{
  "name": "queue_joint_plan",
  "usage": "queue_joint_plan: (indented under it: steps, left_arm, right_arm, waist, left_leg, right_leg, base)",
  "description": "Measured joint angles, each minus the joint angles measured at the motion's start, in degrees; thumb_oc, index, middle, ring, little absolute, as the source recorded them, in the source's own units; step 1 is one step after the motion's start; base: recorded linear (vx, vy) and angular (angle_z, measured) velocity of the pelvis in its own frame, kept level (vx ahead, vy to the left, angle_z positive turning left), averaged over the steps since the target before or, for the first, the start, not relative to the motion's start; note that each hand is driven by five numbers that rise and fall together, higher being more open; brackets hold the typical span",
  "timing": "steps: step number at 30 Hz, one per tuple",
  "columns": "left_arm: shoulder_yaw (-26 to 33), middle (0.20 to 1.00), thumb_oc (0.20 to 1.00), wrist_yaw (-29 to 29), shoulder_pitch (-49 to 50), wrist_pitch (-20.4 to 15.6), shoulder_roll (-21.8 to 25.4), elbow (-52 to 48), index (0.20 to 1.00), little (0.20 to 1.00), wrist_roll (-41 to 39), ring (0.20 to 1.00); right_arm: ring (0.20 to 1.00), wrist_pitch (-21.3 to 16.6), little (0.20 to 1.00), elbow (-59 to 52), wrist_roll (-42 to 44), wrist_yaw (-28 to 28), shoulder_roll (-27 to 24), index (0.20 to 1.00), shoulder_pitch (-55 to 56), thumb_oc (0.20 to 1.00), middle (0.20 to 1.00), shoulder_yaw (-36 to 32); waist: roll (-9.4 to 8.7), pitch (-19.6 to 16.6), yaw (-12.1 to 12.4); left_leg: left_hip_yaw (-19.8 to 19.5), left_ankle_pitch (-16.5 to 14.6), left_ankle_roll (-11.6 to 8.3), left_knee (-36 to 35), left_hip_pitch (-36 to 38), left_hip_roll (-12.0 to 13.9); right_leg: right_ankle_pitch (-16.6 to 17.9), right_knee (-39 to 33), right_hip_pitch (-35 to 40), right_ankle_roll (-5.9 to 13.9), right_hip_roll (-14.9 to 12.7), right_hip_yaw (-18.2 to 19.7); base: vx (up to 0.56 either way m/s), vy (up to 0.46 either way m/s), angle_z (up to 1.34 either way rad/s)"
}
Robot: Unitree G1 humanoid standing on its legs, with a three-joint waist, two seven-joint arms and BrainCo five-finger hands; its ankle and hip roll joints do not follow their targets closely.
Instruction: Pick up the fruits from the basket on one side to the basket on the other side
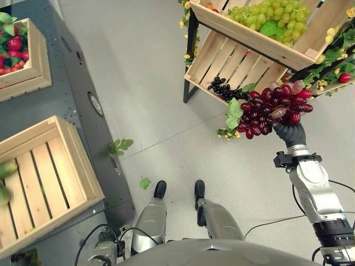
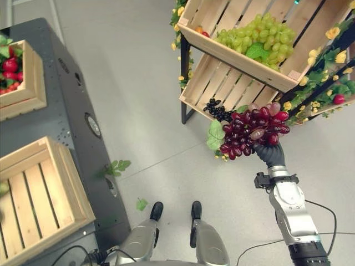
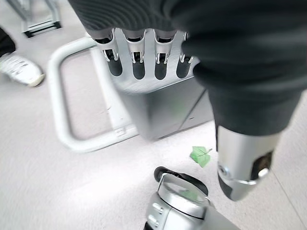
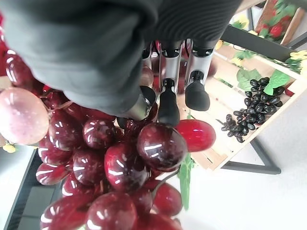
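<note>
At the far left, on the grey desk (image 1: 72, 94), a wooden crate of red fruit (image 1: 19, 58) sits at the back edge, and nearer the robot lies a larger slatted crate (image 1: 47, 177), mostly bare, with a green fruit (image 1: 5, 169) showing at its left edge. A few loose green leaves (image 1: 119, 146) lie on the floor just beside the desk.

The left hand (image 3: 144, 62) shows in the left wrist view, hanging over the floor beside the grey desk's corner; its fingers (image 3: 138, 69) are straight and hold nothing. A person's white shoe (image 3: 19, 69) shows at the edge of that view.

Further right stands a tilted wooden shelf rack (image 1: 191, 50) on a dark frame, trimmed with yellow flowers and green leaves. Its upper crate (image 1: 249, 39) holds green grapes (image 1: 266, 14); its lower crate (image 1: 222, 69) holds a small bunch of black grapes (image 1: 222, 88).

In front of the lower crate, raised clear of the floor, is the bunch of red grapes (image 1: 272, 111) with a green leaf (image 1: 234, 113) at its left end. The right hand (image 1: 289, 133) is under the bunch at its right end. In the right wrist view the right hand's fingers (image 4: 169, 103) curl round the red grapes, which press against the palm, with the black grapes and lower crate beyond.
</note>
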Motion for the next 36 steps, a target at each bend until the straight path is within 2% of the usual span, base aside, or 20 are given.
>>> queue_joint_plan:
  steps: [1,2,4,8,10,11,12,13,14,16,17,20,25,31,36]
  left_arm:
    - [-0.23,1.0,1.0,-0.07,0.18,-0.05,0.7,-0.14,1.0,1.0,0.0,1.0]
    - [-1.21,1.0,1.0,0.08,-0.68,-0.04,0.97,-0.47,1.0,1.0,-0.02,1.0]
    - [-2.23,1.0,1.0,0.15,-2.62,-0.29,0.81,-1.83,1.0,1.0,0.01,1.0]
    - [-4.03,1.0,1.0,0.57,-2.69,-1.16,1.33,-4.94,1.0,1.0,0.01,1.0]
    - [-4.16,1.0,1.0,0.93,-3.45,-1.09,1.79,-6.53,1.0,1.0,-0.01,1.0]
    - [-4.31,1.0,1.0,1.21,-3.94,-1.19,2.0,-7.9,1.0,1.0,0.01,1.0]
    - [-4.38,1.0,1.0,1.3,-4.63,-1.15,2.25,-8.64,1.0,1.0,0.03,1.0]
    - [-5.31,1.0,1.0,1.4,-5.21,-1.2,2.87,-8.84,1.0,1.0,0.09,1.0]
    - [-5.25,1.0,1.0,1.49,-5.3,-1.43,3.07,-9.34,1.0,1.0,0.18,1.0]
    - [-5.23,1.0,1.0,1.58,-5.39,-1.56,2.43,-8.99,1.0,1.0,0.21,1.0]
    - [-5.28,1.0,1.0,1.55,-5.46,-1.47,2.03,-8.8,1.0,1.0,0.3,1.0]
    - [-5.45,1.0,1.0,1.27,-5.28,-1.0,0.78,-7.37,1.0,1.0,1.25,1.0]
    - [-5.38,1.0,1.0,0.16,-4.11,-0.51,-0.01,-4.99,1.0,1.0,1.25,1.0]
    - [-5.48,1.0,1.0,-1.58,-1.67,0.38,-0.43,-3.43,1.0,1.0,1.66,1.0]
    - [-7.71,1.0,1.0,-2.5,-1.54,0.51,-0.53,-3.45,1.0,1.0,5.83,1.0]
  right_arm:
    - [0.2,0.0,0.2,0.02,-0.43,-0.02,0.79,0.2,0.03,0.2,0.2,0.0]
    - [0.2,-0.03,0.2,0.04,-0.61,-0.14,1.74,0.2,0.34,0.2,0.2,0.09]
    - [0.2,0.15,0.2,0.15,-0.86,-0.1,2.06,0.2,0.9,0.2,0.2,0.24]
    - [0.2,0.41,0.2,0.38,-1.56,-0.23,3.34,0.2,-1.03,0.2,0.2,1.28]
    - [0.2,0.43,0.2,0.35,-1.58,-0.27,3.43,0.2,-2.77,0.2,0.2,2.68]
    - [0.2,0.46,0.2,0.39,-1.58,-0.25,3.48,0.2,-3.14,0.2,0.2,2.95]
    - [0.2,0.48,0.2,0.4,-1.58,-0.24,3.52,0.2,-2.93,0.2,0.2,3.0]
    - [0.2,0.81,0.2,0.41,-1.59,-0.26,3.6,0.2,-2.18,0.2,0.2,3.05]
    - [0.2,1.03,0.2,0.43,-1.59,-0.25,3.74,0.2,-1.65,0.2,0.2,3.19]
    - [0.2,1.03,0.2,0.42,-1.58,-0.56,3.76,0.2,-1.0,0.2,0.2,3.11]
    - [0.2,1.03,0.2,0.39,-1.57,-0.77,3.74,0.2,-0.99,0.2,0.2,2.99]
    - [0.2,1.22,0.2,0.4,-1.57,-1.35,3.73,0.2,-0.92,0.2,0.2,2.91]
    - [0.2,1.33,0.2,0.39,-1.58,-1.34,3.73,0.2,0.13,0.2,0.2,2.64]
    - [0.2,1.43,0.2,0.4,-1.6,-1.29,3.68,0.2,2.33,0.2,0.2,1.93]
    - [0.2,2.24,0.2,0.4,-1.87,-1.31,3.13,0.2,1.99,0.2,0.2,1.3]
  waist:
    - [-0.11,-0.05,-0.03]
    - [-0.56,-0.07,-0.14]
    - [-0.45,-0.09,-0.74]
    - [-1.72,-0.69,-0.63]
    - [-2.67,-0.89,-0.45]
    - [-2.44,-0.95,-0.31]
    - [-2.45,-0.96,-0.44]
    - [-2.85,-1.25,-0.76]
    - [-3.42,-1.81,-1.55]
    - [-3.34,-3.3,-3.15]
    - [-3.22,-3.41,-3.61]
    - [-3.02,-3.64,-3.66]
    - [-2.3,-4.91,-4.78]
    - [-0.66,-7.68,-4.88]
    - [-0.18,-8.1,-6.21]
  left_leg:
    - [0.52,0.21,0.35,-0.21,0.17,-0.11]
    - [1.41,0.73,0.59,-0.57,0.97,-0.78]
    - [2.24,0.31,1.09,-0.92,1.97,-1.55]
    - [8.58,0.28,1.5,-3.93,5.0,-0.75]
    - [13.12,0.11,1.6,-4.86,5.93,-0.15]
    - [14.34,-0.01,1.44,-5.45,6.12,0.74]
    - [14.84,0.07,1.3,-5.98,6.47,1.11]
    - [14.75,0.35,0.84,-7.13,7.47,1.09]
    - [14.6,0.53,0.54,-8.2,8.57,0.98]
    - [14.54,0.77,-0.1,-9.11,8.96,1.4]
    - [14.54,0.93,-0.25,-9.53,9.19,1.55]
    - [14.35,0.93,-0.49,-10.41,10.34,1.85]
    - [14.76,0.93,-0.48,-10.83,10.92,1.69]
    - [16.47,0.95,-0.46,-11.65,11.91,1.67]
    - [16.76,0.95,-0.45,-11.76,11.92,1.68]
  right_leg:
    - [-0.21,0.23,0.18,0.34,-0.51,0.03]
    - [1.12,-0.25,0.76,1.22,-1.44,0.1]
    - [2.02,-1.74,1.75,1.5,-2.05,0.88]
    - [3.95,-3.11,1.1,1.57,-1.51,3.15]
    - [4.86,-4.92,0.19,2.16,-2.1,1.13]
    - [3.84,-5.72,-0.02,2.85,-2.47,-2.24]
    - [3.37,-5.72,0.02,3.48,-2.46,-3.08]
    - [3.96,-5.84,0.56,3.67,-2.65,-3.91]
    - [6.02,-6.01,1.03,2.37,-2.55,-3.97]
    - [6.84,-7.54,1.66,0.85,-1.89,-3.92]
    - [6.86,-7.54,1.59,0.75,-1.59,-3.78]
    - [7.33,-7.53,1.63,0.11,-0.82,-2.78]
    - [7.16,-7.55,1.75,0.33,-0.85,-1.8]
    - [7.14,-7.59,1.61,0.32,-0.54,-0.11]
    - [7.24,-7.82,1.45,0.44,-0.48,0.12]
  base:
    - [-0.01,0.183,-0.34]
    - [0.06,0.17,-0.27]
    - [0.07,0.258,-0.33]
    - [-0.06,0.159,-0.75]
    - [-0.03,0.067,-1.09]
    - [0.04,0.075,-0.68]
    - [0.07,0.101,-0.44]
    - [0.05,0.051,-0.19]
    - [0.05,0.065,-0.06]
    - [0.03,0.054,-0.09]
    - [0.05,0.055,-0.19]
    - [0.05,0.033,-0.26]
    - [0.02,0.018,-0.05]
    - [0.02,0.017,-0.15]
    - [0.0,0.001,-0.02]
